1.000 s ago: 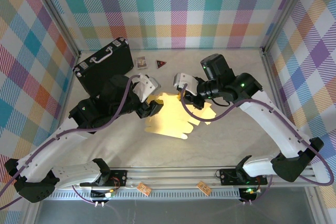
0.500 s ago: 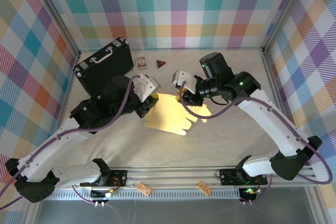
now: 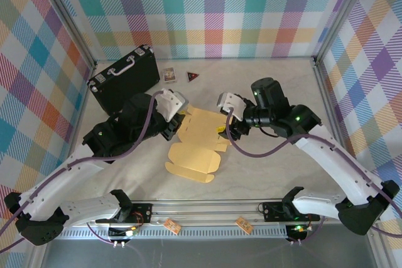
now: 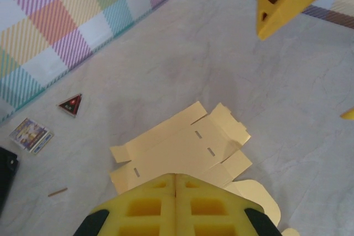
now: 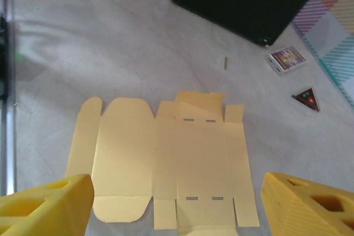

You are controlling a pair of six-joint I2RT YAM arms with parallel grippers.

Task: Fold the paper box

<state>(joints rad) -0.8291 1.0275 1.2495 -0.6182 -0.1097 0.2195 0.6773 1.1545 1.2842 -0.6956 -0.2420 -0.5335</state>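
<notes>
The paper box (image 3: 196,142) is a flat mustard-yellow die-cut sheet lying on the table, with its rounded flaps toward the near edge. My left gripper (image 3: 175,130) hovers over the sheet's left edge. In the left wrist view this gripper (image 4: 176,179) is shut, its yellow pads pressed together with nothing seen between them, and the paper box (image 4: 182,147) lies just beyond. My right gripper (image 3: 228,134) stands at the sheet's right edge. The right wrist view shows it (image 5: 176,192) open wide above the paper box (image 5: 193,153), its fingers (image 5: 52,203) clear of the card.
A black hard case (image 3: 122,78) with a pale handle lies at the back left. A small picture card (image 3: 168,74) and a dark triangle (image 3: 193,76) sit beside it. A thin stick (image 5: 225,62) lies between the case and the sheet. Checked walls enclose the table.
The sheet was held raised between the grippers; it now lies flat and lower on the table. The right gripper opened and drew back to the right. The left gripper shut.
</notes>
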